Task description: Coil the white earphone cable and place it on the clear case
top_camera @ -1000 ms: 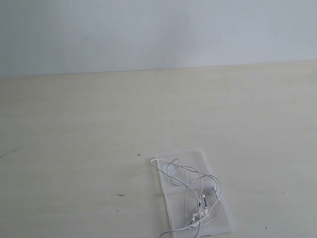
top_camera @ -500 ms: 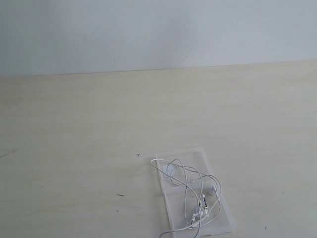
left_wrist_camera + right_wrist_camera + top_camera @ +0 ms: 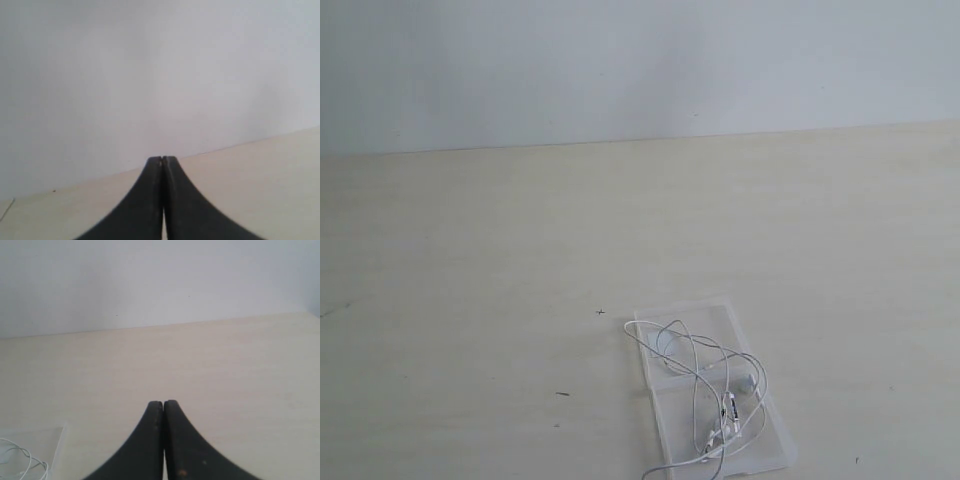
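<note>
The pale wooden desk (image 3: pixel 470 300) lies bare all around the flat transparent plastic case (image 3: pixel 715 318), whose long axis runs away from the grey wall (image 3: pixel 620 60). The thin white earphone cable (image 3: pixel 729 408) sits loosely looped on the case. The black left pincer (image 3: pixel 162 160) and the black right pincer (image 3: pixel 163 403) are clenched on nothing, clear of the case.

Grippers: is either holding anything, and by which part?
Nothing is held. The left gripper and the right gripper are both shut and empty; the white earphone cable lies in loose loops on the clear case.

The earphone cable (image 3: pixel 705 395) lies in loose loops on the case (image 3: pixel 760 455), on the table (image 3: pixel 500 260).
</note>
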You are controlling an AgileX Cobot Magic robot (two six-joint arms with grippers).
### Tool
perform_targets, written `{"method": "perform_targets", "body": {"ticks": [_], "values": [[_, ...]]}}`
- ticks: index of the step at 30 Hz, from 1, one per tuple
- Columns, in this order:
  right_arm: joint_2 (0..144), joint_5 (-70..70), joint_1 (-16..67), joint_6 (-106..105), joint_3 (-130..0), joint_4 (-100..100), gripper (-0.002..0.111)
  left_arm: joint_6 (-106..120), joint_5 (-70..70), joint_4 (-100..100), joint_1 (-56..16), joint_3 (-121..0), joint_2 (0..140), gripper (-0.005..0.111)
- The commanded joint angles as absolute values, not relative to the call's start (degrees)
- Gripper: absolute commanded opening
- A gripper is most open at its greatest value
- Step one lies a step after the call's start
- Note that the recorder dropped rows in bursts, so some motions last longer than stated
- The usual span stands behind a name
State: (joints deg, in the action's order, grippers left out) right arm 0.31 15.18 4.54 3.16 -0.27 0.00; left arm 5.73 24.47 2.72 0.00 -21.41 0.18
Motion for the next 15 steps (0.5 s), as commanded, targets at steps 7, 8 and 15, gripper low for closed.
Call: {"method": "perform_targets", "body": {"ticks": [7,8,15], "values": [[0.0,14.9,4.2,3.0,0.0,0.0,0.001,1.0,24.0,1.3,0.0,-11.0,0.0,0.000],[0.0,14.9,4.2,3.0,0.0,0.0,0.001,1.0,23.3,1.3,0.0,-9.7,0.0,0.000],[0.0,14.9,4.2,3.0,0.0,0.0,0.001,0.8,14.3,1.1,0.0,0.0,0.0,0.000]]}}
